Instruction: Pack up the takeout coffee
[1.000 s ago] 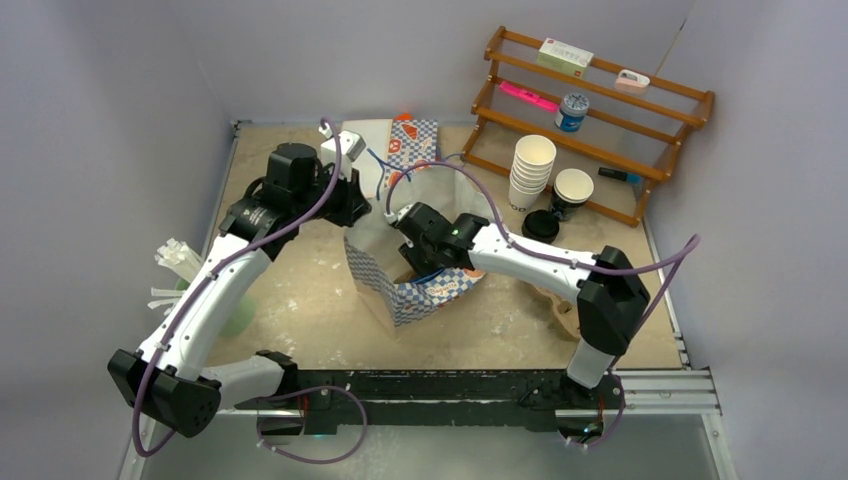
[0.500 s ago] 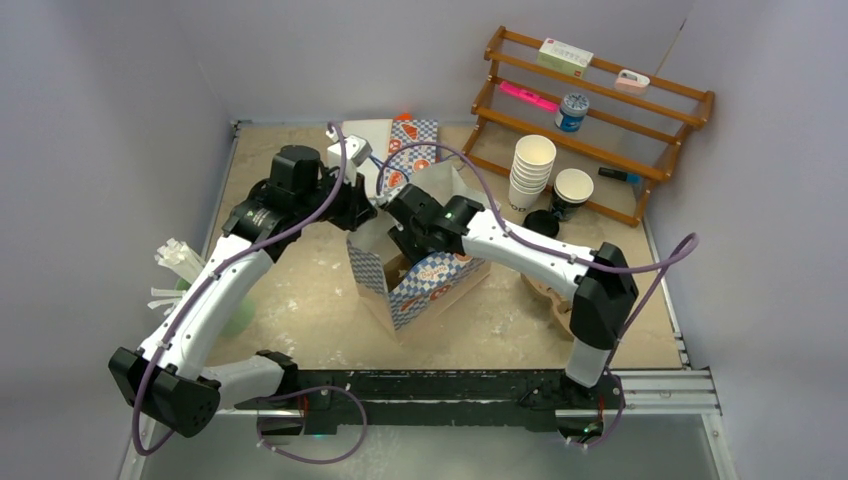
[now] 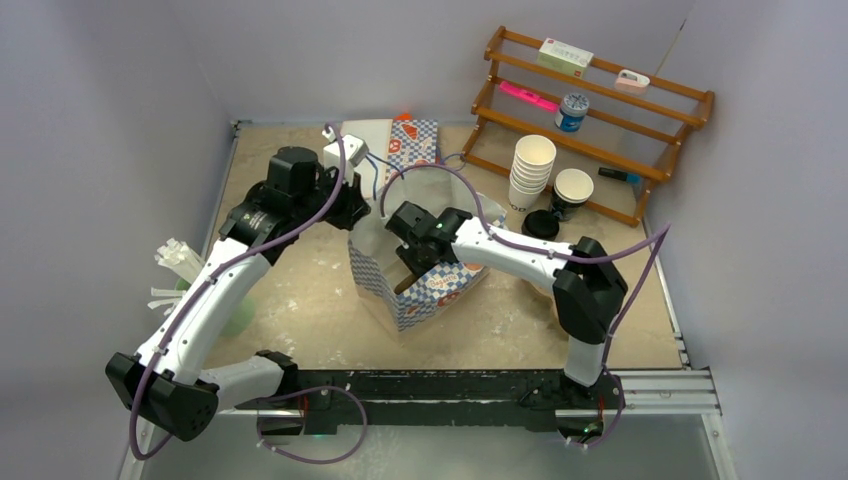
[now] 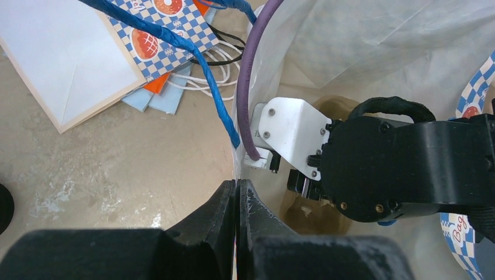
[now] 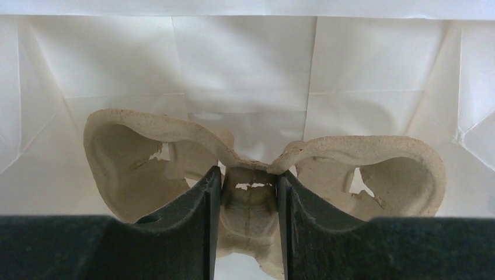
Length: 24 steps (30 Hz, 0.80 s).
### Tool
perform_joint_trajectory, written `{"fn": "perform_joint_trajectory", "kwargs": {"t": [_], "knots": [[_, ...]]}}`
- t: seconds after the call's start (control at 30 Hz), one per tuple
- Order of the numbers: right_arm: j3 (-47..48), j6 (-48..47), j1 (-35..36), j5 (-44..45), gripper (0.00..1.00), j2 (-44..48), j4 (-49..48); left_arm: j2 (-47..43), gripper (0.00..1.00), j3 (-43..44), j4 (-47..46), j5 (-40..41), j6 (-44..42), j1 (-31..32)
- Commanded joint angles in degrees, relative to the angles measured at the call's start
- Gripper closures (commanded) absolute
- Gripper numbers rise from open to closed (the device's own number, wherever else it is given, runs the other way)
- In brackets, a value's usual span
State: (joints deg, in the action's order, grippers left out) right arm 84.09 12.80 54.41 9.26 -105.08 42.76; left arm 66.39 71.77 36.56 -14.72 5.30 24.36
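Hidden or cut off:
- The right tool [image 5: 246, 184] is sunk in the open paper bag [image 3: 425, 295]. From above only its wrist and a brown sliver beneath it show.
- Its own camera shows the fingers clamped on the centre ridge of a pulp cup carrier [image 5: 362, 157], set against the bag's white inner wall. The carrier's lower part is cut off behind the fingers.
- The left tool [image 4: 236, 191] is pinched tight on the bag's rim, with the thin white wall between the pads.
- Coffee: a black lid [image 3: 540, 225] sits outside the bag to its right, at the rack's foot. I cannot make out a cup body under it.
- A green round thing [image 3: 240, 318] is half covered by the left arm.
- The white bits [image 3: 172, 262] at the left edge are too small to name.

Surface and room:
- The worktop [image 3: 300, 290] is sandy and scuffed, with pale walls on three sides.
- A wooden rack [image 3: 705, 100] stands in the far right corner with small items on its rails.
- In front of it are a stack of white cups [image 3: 531, 168] and a single open cup [image 3: 573, 183].
- Flat printed bags [image 4: 87, 52] lie behind the standing bag.

Edges and room to move:
- The bag stands mid-worktop, turned corner-on.
- Bare worktop runs left of the bag and along the near rail [image 3: 450, 385].
- The right arm's elbow crowds the right side.
- A purple cable [image 3: 440, 168] arches over the bag mouth.
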Motion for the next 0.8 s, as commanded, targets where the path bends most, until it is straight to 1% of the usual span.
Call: {"fn": "perform_joint_trajectory", "kwargs": {"t": [0.0,0.27,0.5,0.77], "knots": [[-1.04,0.02,-0.6,-1.44,0.82,-1.05,0.62,-1.18,1.0,0.85,-2.6,-0.94,-0.73,0.24],[0.67,0.16,-1.12,-2.35,0.81,-3.35,2.24,-1.44,1.0,0.57,-3.13,-1.92,-0.64,0.33],[0.28,-0.22,-1.33,-2.2,0.8,-5.48,1.73,-1.7,1.0,0.22,-3.6,-2.46,-0.47,0.34],[-1.63,-0.52,-1.33,-2.39,0.77,-7.23,-0.01,-1.79,1.0,-0.13,-3.6,-2.38,-0.64,0.41]]}}
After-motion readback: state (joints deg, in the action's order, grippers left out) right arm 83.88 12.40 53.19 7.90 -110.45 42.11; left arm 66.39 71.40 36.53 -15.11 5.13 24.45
